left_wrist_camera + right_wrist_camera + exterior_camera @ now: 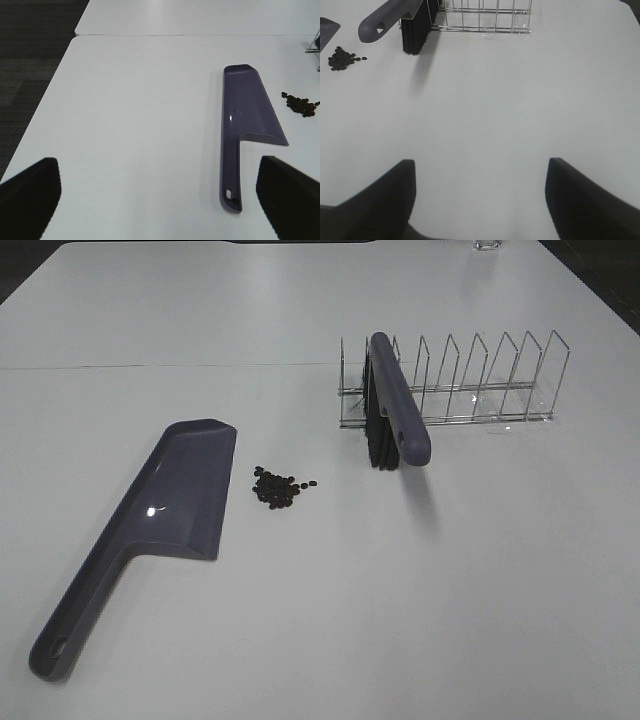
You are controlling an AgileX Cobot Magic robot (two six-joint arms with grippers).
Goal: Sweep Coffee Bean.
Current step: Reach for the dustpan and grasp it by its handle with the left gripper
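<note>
A small heap of coffee beans (283, 489) (300, 105) (342, 57) lies on the white table (330, 620). Just left of it, the purple dustpan (160, 520) (247, 120) lies flat, its handle pointing to the near left. A purple brush (398, 405) (385, 20) with black bristles (417, 30) stands on edge in the left end of a wire rack (460, 380). The high view shows neither gripper. In its wrist view my left gripper (159, 200) stands open over bare table, short of the dustpan handle. My right gripper (480, 200) is open too, empty, well short of the brush.
The wire rack (485, 17) spans the back right, its other slots empty. A seam (150, 366) between two tabletops runs across behind the dustpan. Dark carpet (30, 60) lies beyond the table's left edge. A glass (487, 245) stands at the far edge.
</note>
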